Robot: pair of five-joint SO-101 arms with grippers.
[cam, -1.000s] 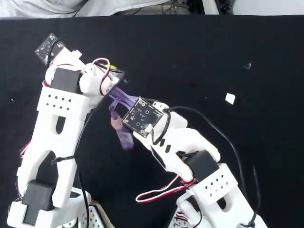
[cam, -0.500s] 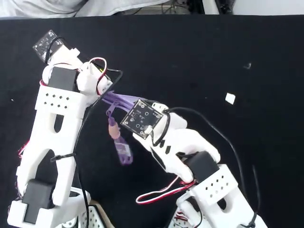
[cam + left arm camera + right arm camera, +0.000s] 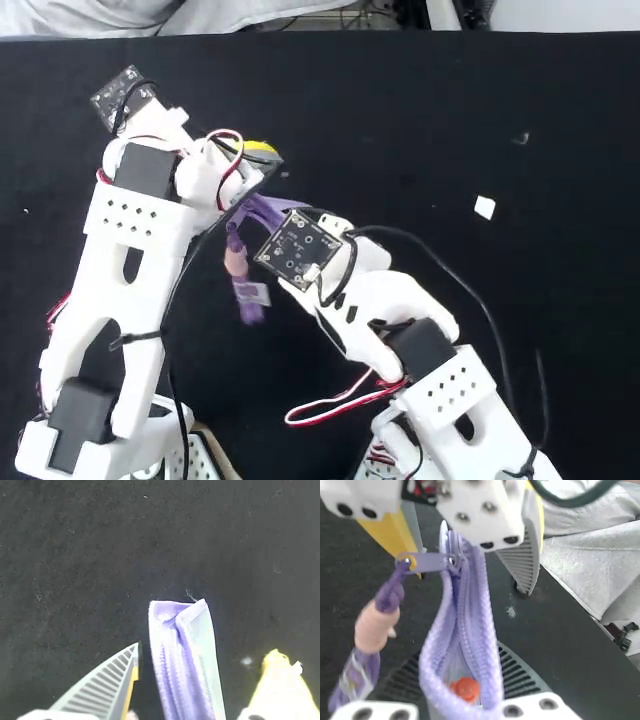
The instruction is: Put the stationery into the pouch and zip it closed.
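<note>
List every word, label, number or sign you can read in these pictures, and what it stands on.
No text can be read here.
Tag hanging from the zipper of the pouch: a printed pattern, too blurred to read.
Camera board on the right arm's wrist: any markings are too small to read.

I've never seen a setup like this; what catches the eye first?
A purple pouch hangs stretched between the two arms over the black table. A pink-and-purple charm dangles from its zipper pull, and something orange sits inside its open mouth.
</note>
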